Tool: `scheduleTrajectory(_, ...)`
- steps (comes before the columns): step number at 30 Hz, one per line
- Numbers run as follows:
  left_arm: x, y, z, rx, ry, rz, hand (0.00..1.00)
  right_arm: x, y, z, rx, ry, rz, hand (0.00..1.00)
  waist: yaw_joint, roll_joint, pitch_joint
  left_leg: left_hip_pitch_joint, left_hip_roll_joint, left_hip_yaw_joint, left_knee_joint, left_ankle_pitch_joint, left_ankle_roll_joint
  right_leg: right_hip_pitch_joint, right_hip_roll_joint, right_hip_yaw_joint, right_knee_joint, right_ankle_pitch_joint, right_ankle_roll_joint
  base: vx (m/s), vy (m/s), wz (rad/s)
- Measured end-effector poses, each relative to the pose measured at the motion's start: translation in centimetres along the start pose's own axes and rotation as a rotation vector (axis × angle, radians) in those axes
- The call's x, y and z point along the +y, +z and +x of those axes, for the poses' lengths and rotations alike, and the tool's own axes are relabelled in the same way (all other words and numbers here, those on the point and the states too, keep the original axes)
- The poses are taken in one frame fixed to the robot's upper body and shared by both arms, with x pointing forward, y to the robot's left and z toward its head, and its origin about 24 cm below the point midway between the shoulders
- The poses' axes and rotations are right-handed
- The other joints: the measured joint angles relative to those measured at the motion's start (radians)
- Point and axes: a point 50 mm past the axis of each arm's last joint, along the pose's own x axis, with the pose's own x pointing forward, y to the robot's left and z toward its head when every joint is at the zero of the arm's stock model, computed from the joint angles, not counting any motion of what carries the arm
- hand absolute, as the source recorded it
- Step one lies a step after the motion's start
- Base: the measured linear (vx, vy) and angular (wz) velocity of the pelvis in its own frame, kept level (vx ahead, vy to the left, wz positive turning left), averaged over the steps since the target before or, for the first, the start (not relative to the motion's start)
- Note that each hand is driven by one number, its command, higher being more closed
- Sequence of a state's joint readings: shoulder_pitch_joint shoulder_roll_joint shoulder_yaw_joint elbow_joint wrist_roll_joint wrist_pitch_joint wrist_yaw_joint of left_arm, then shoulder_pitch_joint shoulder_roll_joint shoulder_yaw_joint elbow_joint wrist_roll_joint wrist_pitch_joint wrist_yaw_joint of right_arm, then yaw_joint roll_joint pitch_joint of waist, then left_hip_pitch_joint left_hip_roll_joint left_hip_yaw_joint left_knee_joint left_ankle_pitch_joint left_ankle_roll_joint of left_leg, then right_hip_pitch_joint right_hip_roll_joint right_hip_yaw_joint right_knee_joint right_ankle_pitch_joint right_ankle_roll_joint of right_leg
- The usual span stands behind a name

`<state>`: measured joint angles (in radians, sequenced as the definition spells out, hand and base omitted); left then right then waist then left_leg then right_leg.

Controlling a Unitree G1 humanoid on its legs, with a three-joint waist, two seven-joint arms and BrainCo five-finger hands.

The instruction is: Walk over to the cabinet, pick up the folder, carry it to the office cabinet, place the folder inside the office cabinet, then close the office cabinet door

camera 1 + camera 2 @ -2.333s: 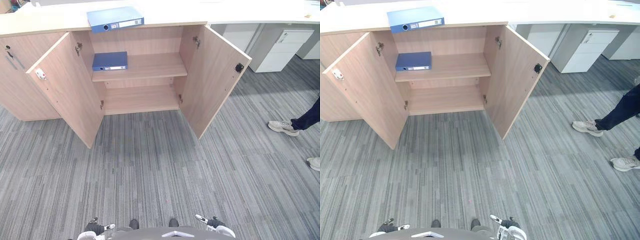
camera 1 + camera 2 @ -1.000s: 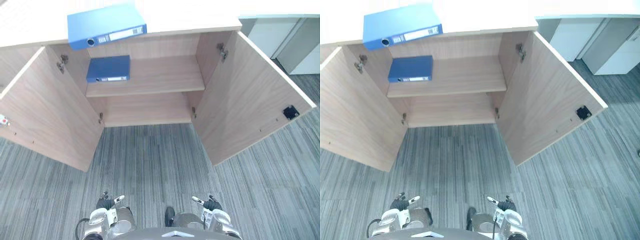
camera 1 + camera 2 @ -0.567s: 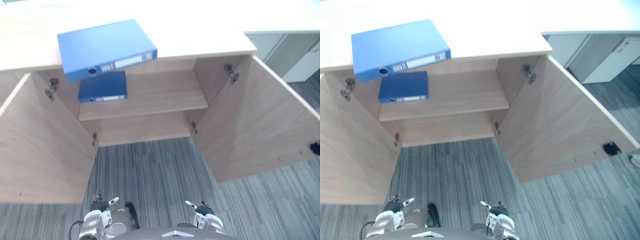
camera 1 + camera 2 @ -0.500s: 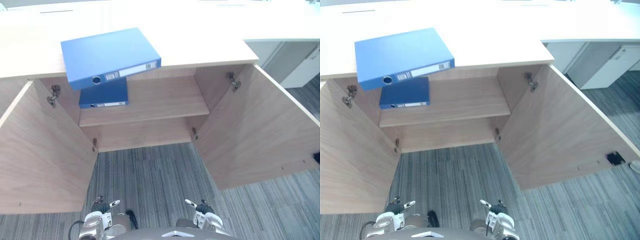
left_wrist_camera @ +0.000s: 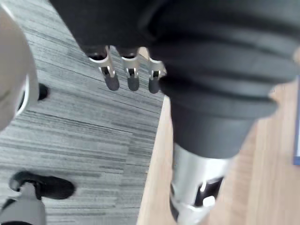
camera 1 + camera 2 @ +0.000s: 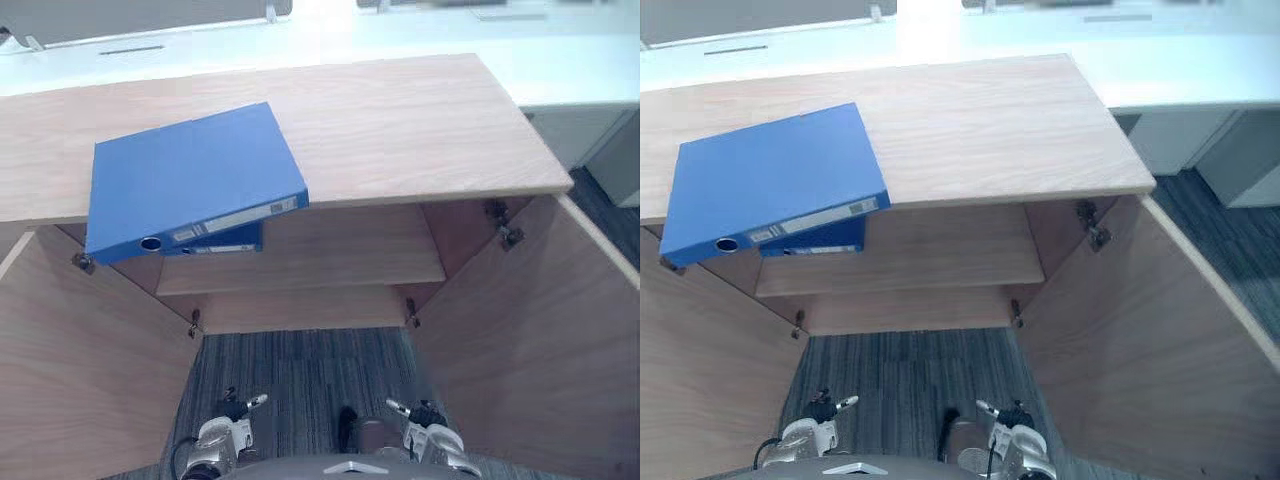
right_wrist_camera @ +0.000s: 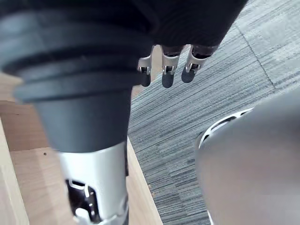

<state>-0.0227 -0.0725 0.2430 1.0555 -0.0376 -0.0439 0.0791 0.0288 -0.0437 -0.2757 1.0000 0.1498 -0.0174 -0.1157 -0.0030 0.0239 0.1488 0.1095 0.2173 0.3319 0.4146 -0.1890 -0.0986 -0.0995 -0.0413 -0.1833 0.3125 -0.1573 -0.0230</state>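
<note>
A bright blue folder [image 6: 190, 180] lies flat on the wooden cabinet top [image 6: 400, 130], its spine overhanging the front edge at the left. A darker blue folder [image 6: 225, 241] rests on the middle shelf [image 6: 340, 265] inside, mostly hidden under the first one. Both cabinet doors stand wide open, the left door [image 6: 80, 380] and the right door [image 6: 540, 340]. My left hand [image 6: 235, 406] and right hand [image 6: 412, 412] hang low by my sides, far below the folders. The fingers [image 5: 122, 75] of the left and the fingers [image 7: 166, 70] of the right are relaxed and hold nothing.
Grey striped carpet [image 6: 300, 370] runs up to the cabinet between the two open doors. A white desk surface [image 6: 450, 30] lies behind the cabinet top. A grey pedestal unit [image 6: 1240, 150] stands off to the right.
The camera has come closer to the cabinet and now looks down on its top. The folders and doors have stayed put. Both hands still hang empty.
</note>
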Motion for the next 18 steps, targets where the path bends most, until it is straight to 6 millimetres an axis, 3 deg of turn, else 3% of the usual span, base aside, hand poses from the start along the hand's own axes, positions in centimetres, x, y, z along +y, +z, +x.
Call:
scheduleTrajectory(2,0.0,0.0,-0.1,-0.008,-0.003,-0.004,0.0,-0.2,-0.3,-0.1,0.006,-0.006,-0.001,0.0,0.006,-0.003,-0.004,-0.036,0.026,0.015,0.072,-0.031,0.017,0.035,0.009,0.0,-0.032,0.002,-0.003,0.05,-0.002,0.01)
scheduleTrajectory(5,0.0,0.2,-0.1,-0.014,-0.001,-0.007,0.0,-0.3,-0.2,0.0,0.005,-0.008,-0.001,0.0,0.008,0.001,-0.006,-0.107,0.018,0.024,0.012,-0.061,0.027,0.046,0.004,0.027,-0.051,0.011,0.015,0.03,0.11,-0.21)
scheduleTrajectory(7,0.1,0.2,0.0,-0.011,-0.002,-0.009,0.0,-0.4,-0.3,0.0,0.007,-0.011,-0.003,0.0,0.013,0.009,-0.01,-0.112,-0.005,0.013,-0.12,-0.01,0.018,0.038,0.004,0.054,-0.039,0.01,0.042,0.03,0.208,-0.44)
scheduleTrajectory(10,0.8,0.0,0.0,-0.004,0.013,0.018,0.0,-0.1,-1.1,-0.3,0.024,-0.003,-0.003,0.0,0.008,-0.015,-0.031,-0.085,-0.053,0.04,-0.163,-0.003,0.03,0.03,-0.027,0.093,-0.053,0.018,0.077,0.08,0.177,-0.2)
scheduleTrajectory(11,0.9,0.1,0.0,-0.006,0.017,0.022,0.0,0.1,-1.2,-0.4,0.03,0.002,0.001,0.0,0.008,-0.037,-0.044,-0.08,-0.066,0.047,-0.175,0.0,0.034,0.029,-0.033,0.095,-0.06,0.023,0.081,0.07,0.107,-0.04)
scheduleTrajectory(18,1.3,-0.6,-0.2,0.01,0.022,0.07,0.0,-0.5,-1.8,-0.4,0.047,-0.019,0.014,0.0,0.011,-0.016,-0.06,-0.001,-0.126,0.043,-0.315,0.058,0.044,0.087,-0.056,0.086,-0.133,0.042,0.097,0.05,0.059,0.04)
